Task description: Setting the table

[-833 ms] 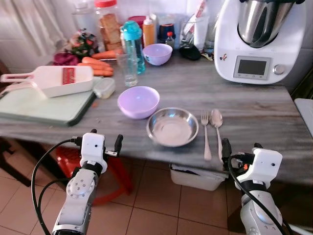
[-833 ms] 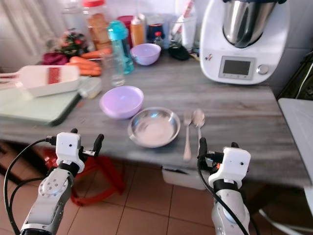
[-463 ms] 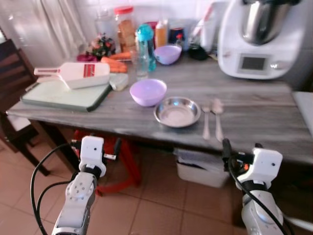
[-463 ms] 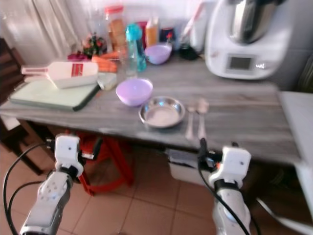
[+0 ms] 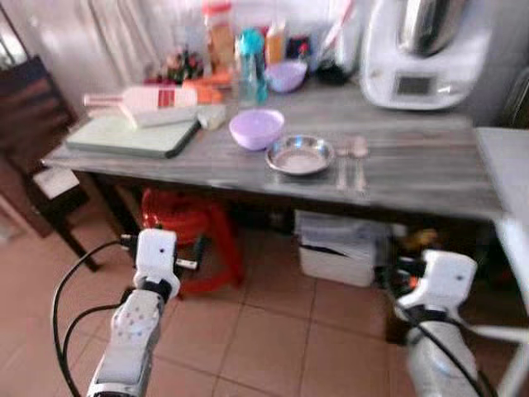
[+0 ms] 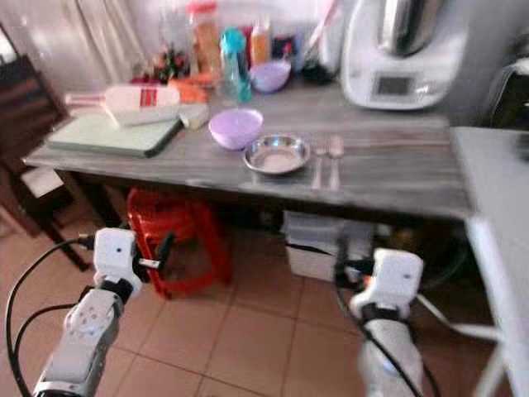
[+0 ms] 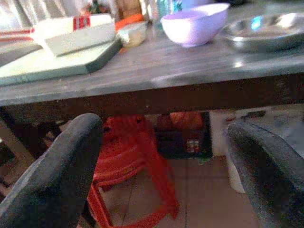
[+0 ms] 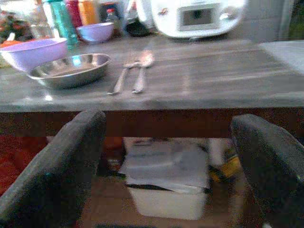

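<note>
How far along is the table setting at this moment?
Laid out: a steel bowl with fork and spoon beside it, lilac bowl next to them. Nothing is in hand: left hand and right hand are open, in front of the table edge. What remains is unclear.

steel bowl upright | fork, spoon parallel, just beside; lilac bowl adjacent

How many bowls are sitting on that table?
3: a purple bowl mid-table, a steel bowl beside it, and a smaller purple bowl at the back among the bottles, which may hide others.
</note>
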{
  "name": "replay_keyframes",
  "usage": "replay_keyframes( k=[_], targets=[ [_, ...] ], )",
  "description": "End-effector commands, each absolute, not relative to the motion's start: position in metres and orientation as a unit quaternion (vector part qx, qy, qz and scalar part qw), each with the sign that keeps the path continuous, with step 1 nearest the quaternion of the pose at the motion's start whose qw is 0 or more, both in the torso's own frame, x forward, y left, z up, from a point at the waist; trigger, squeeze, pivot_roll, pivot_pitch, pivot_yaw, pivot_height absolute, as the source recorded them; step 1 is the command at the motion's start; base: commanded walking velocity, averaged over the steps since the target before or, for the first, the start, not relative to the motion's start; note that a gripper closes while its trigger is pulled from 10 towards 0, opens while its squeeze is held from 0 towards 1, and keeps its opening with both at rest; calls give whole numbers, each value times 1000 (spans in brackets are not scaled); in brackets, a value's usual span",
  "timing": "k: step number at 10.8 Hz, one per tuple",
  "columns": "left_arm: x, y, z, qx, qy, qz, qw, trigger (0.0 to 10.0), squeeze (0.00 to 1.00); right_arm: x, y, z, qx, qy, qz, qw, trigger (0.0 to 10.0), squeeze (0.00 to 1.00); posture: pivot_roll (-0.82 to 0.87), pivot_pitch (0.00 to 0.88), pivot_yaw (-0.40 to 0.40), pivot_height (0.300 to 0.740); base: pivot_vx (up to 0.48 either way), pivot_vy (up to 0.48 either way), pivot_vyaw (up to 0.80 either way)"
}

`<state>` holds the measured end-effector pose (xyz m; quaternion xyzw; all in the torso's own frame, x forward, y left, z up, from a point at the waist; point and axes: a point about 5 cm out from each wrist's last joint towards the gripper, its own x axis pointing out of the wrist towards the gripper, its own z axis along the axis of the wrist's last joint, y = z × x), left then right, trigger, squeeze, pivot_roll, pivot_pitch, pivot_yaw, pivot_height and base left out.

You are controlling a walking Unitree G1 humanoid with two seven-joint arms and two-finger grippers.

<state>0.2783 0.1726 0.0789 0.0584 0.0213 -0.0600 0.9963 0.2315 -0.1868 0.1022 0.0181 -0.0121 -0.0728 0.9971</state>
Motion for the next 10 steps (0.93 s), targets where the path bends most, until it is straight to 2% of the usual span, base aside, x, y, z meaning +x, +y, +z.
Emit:
replay_keyframes(
  k=[1,4,8,10],
  targets=[
    [279,178,81,71,19,-57,996,10000,0,233,-180,102,29,-13,-68,997,10000,0,-2,0,86,740,-311,0,0],
    [281,161,92,34,-13,-110,993,10000,0,234,-180,102,28,-14,-66,997,10000,0,-1,0,88,740,0,0,0],
    [284,156,95,36,-19,-117,992,10000,0,236,-180,104,29,-18,-67,997,10000,0,-1,0,90,740,0,0,0],
    [282,154,93,35,-15,-120,992,10000,0,236,-183,105,27,-18,-68,997,10000,0,-6,0,90,740,0,-354,0]
  ],
)
